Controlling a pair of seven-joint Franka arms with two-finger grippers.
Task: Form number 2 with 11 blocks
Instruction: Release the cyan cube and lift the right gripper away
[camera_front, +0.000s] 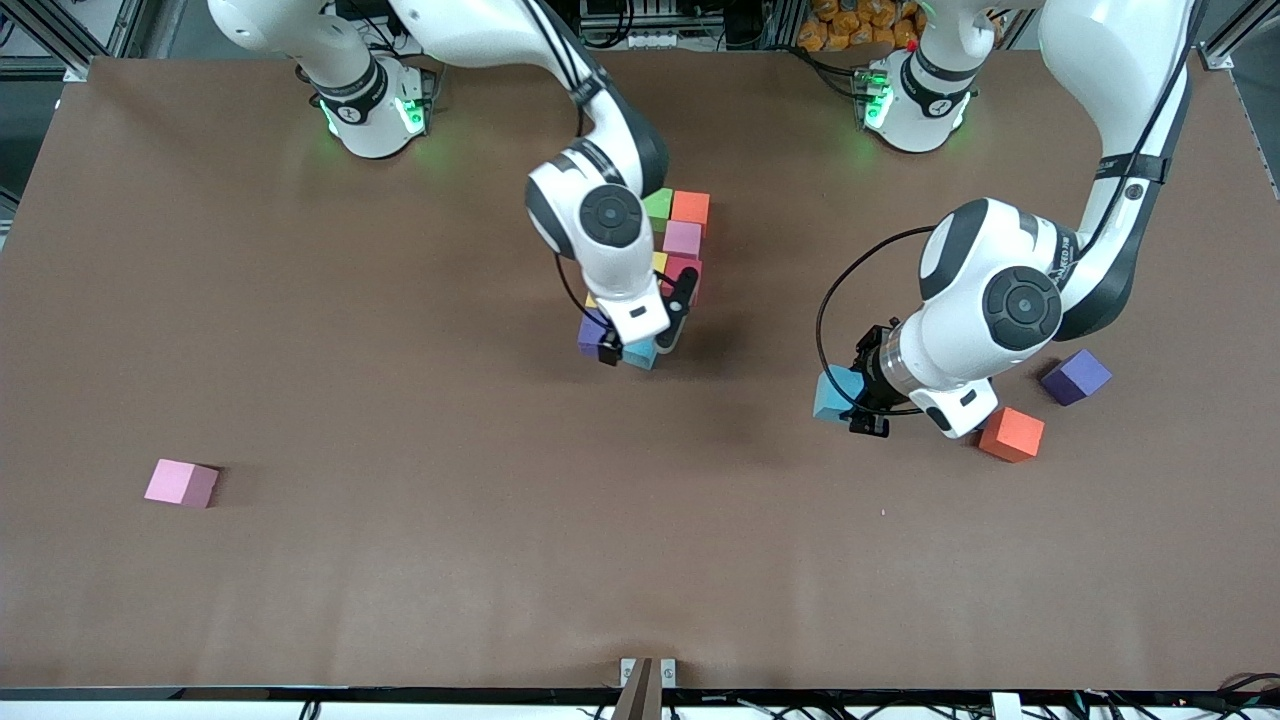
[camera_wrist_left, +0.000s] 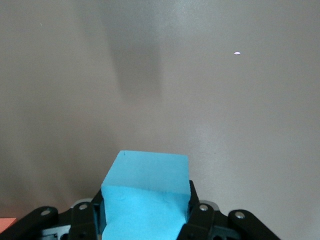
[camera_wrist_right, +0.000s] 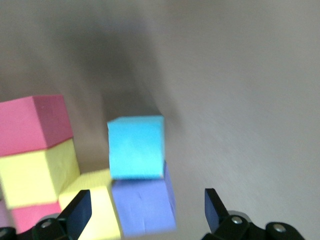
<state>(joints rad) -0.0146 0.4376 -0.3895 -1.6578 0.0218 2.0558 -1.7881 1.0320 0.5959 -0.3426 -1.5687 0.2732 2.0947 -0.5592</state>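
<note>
no readable text — labels illegible

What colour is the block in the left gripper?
Sky-blue. The left gripper is shut on the sky-blue block, seen best in the left wrist view.

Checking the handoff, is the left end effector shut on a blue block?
Yes: left end effector shut on the sky-blue block, fingers against its sides.

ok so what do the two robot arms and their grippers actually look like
Both arms are glossy white with dark grey joint rings and round dark caps. Green lights glow at their bases. The left gripper and the right gripper have black fingers on white bodies. A black cable loops beside the left wrist; a black strap bands its upper link.
</note>
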